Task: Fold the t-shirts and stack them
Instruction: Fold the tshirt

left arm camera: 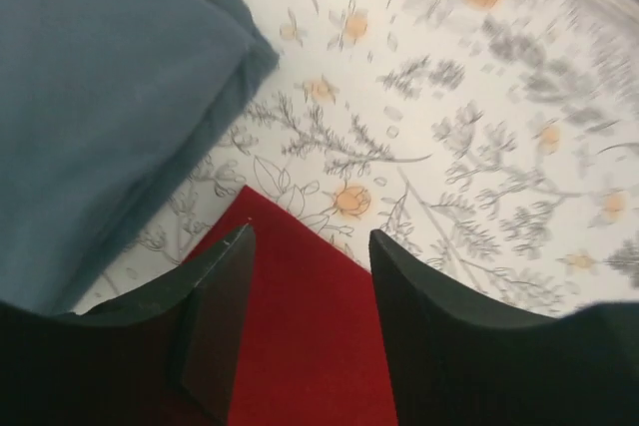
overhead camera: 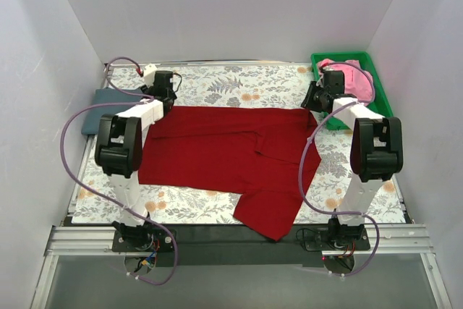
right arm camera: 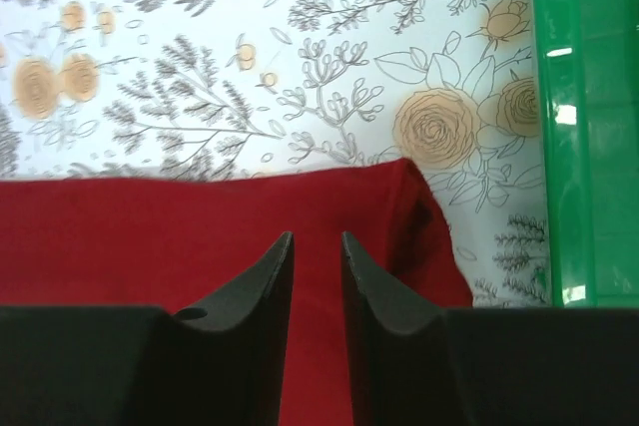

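Observation:
The dark red t-shirt [overhead camera: 217, 150] lies spread across the middle of the table, with one part folded over towards the near right. My left gripper [overhead camera: 165, 98] is open over its far left corner; the left wrist view shows the jaws [left arm camera: 312, 236] wide apart above the red cloth [left arm camera: 300, 346]. My right gripper [overhead camera: 315, 99] is at the far right corner; its jaws [right arm camera: 316, 238] stand a narrow gap apart over flat red cloth [right arm camera: 150, 236], pinching nothing that I can see. The folded slate blue-grey t-shirt [overhead camera: 108, 108] lies at the far left and also shows in the left wrist view [left arm camera: 100, 97]. The pink t-shirt [overhead camera: 354, 81] lies in the bin.
The green plastic bin [overhead camera: 380, 92] stands at the far right corner, and its wall [right arm camera: 584, 127] is close to the right gripper. A floral cloth [overhead camera: 239, 85] covers the table. White walls close in the left, back and right sides.

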